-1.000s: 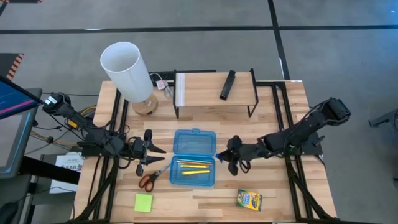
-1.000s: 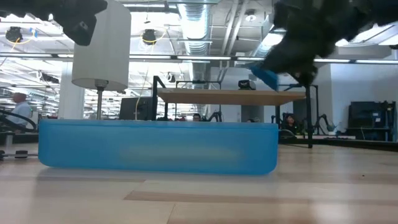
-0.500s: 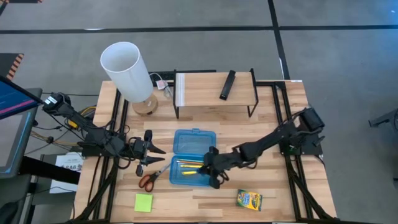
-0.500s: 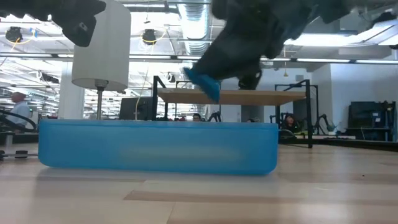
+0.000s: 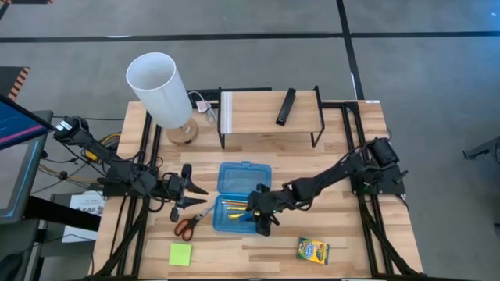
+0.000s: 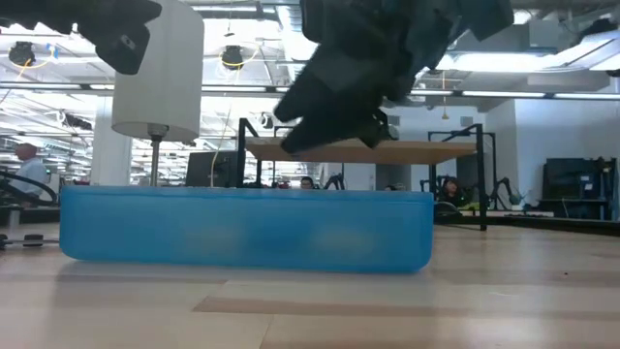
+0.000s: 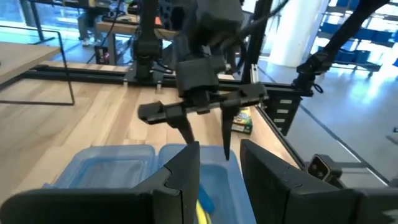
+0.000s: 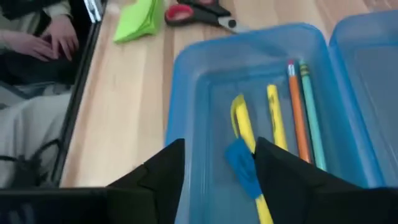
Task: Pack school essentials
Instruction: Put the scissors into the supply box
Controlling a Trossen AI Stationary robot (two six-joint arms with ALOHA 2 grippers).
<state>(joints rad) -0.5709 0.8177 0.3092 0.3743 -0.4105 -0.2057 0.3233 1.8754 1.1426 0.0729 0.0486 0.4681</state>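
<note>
The small blue eraser (image 8: 243, 168) was seen lying inside the blue case (image 5: 232, 225), released beneath the parted right gripper (image 5: 260, 221). Fetching the crayon box (image 5: 313, 250) near the desk's front edge was judged next.

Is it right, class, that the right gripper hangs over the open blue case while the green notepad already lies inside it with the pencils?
Not quite. The green notepad lies on the table outside the blue case, near the scissors, as the high view shows. The right gripper does hang over the case, which holds the pencils.
</note>
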